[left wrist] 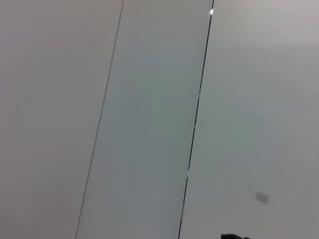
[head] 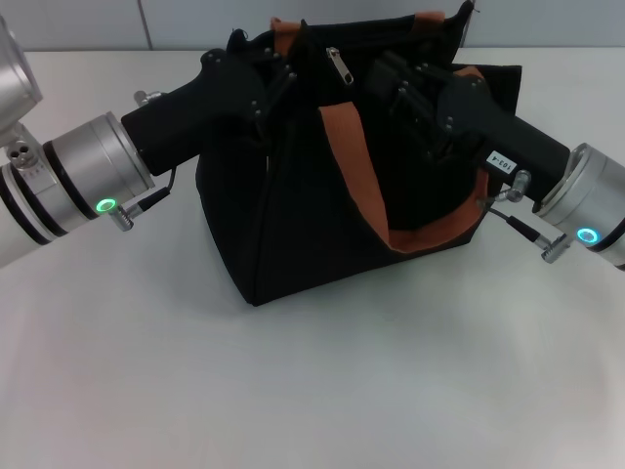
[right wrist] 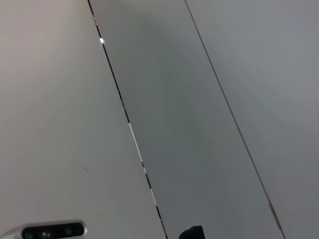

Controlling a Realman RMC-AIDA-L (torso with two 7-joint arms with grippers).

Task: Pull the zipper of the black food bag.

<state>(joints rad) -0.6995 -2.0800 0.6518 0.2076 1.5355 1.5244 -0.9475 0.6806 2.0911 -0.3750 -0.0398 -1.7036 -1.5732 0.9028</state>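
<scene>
The black food bag (head: 293, 215) stands on the white table in the middle of the head view. Its orange-brown handles (head: 352, 166) hang over the front and show at the top. The silver zipper pull (head: 338, 66) lies on the bag's top edge, between my two grippers. My left gripper (head: 271, 70) is at the bag's top left edge, just left of the pull. My right gripper (head: 395, 83) is at the bag's top, just right of the pull. Both are black against the black fabric. The wrist views show no bag.
The white table (head: 293, 391) stretches in front of the bag. A grey panelled wall (head: 98, 24) stands behind it. Both wrist views show wall panels and their seams (left wrist: 197, 119) (right wrist: 127, 119).
</scene>
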